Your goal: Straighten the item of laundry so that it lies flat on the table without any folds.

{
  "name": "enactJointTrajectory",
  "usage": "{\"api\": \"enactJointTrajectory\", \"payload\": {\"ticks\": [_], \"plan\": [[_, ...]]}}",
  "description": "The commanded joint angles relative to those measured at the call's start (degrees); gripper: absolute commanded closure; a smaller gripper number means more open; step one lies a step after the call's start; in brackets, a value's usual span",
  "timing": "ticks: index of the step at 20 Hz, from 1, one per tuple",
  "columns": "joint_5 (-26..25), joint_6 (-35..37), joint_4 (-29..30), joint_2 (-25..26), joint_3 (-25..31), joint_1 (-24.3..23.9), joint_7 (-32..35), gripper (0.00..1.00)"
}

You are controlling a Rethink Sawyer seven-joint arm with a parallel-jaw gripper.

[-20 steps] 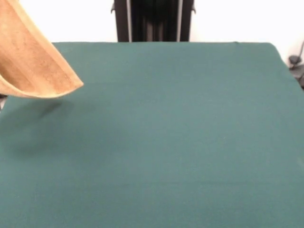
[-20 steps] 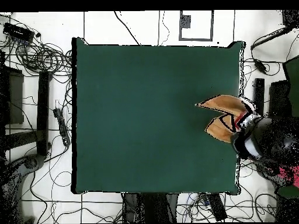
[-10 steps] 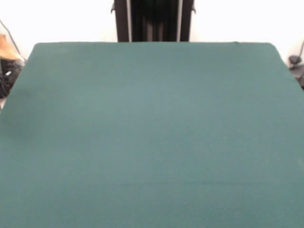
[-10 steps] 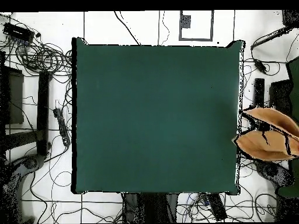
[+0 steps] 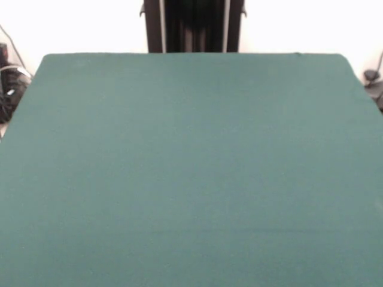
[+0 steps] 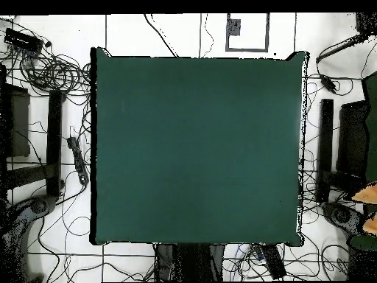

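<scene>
the table (image 5: 191,167) lay bare. the towel (image 6: 367,196) showed only as a tan patch at the overhead view's right edge, off the table. neither view showed the gripper.

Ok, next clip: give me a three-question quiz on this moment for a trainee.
1. True or false: the towel lies flat on the table.
2. In the overhead view, where does the towel show? A) table centre B) right edge of the picture, off the table C) top left corner
3. Fill in: the front view shows the table's green top and ____ of the towel.

Key: 1 false; 2 B; 3 nothing.
</scene>
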Motion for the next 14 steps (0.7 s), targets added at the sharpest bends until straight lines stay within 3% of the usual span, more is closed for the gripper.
{"api": "enactJointTrajectory", "payload": {"ticks": [1,6,14], "plan": [[-1.75,6.06,-0.82,1.51,9.70,3.61,-16.91,1.00],[-1.84,7.15,0.41,-0.06,7.68,6.30,-12.82,1.00],[-1.76,13.78,1.42,-3.17,1.57,14.52,2.68,1.00]]}}
